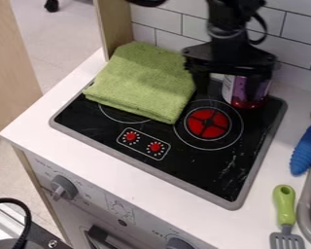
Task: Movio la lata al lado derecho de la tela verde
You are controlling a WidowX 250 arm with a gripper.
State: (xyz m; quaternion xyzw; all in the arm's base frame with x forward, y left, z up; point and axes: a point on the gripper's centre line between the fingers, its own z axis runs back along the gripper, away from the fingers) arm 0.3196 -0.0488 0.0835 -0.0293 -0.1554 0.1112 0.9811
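White tiles (292,44) line the wall behind a pale desk (84,167), into which a black toy stovetop (184,169) is set. From the camera view, the end effector (231,79) hangs at the upper right of the frame, directly over the purple-and-red can (237,91). The can is at the stovetop's rear corner, behind the red burner (209,123), and lies below the end effector and slightly to its right. Its long axis looks close to upright, roughly in line with a downward approach. Whether the end effector is grasping it or has released it cannot be told. The folded green cloth (142,80) lies on the can's left, so the can is on the required side; the coming move probably needs little sideways travel, mainly a vertical one that avoids tipping it.
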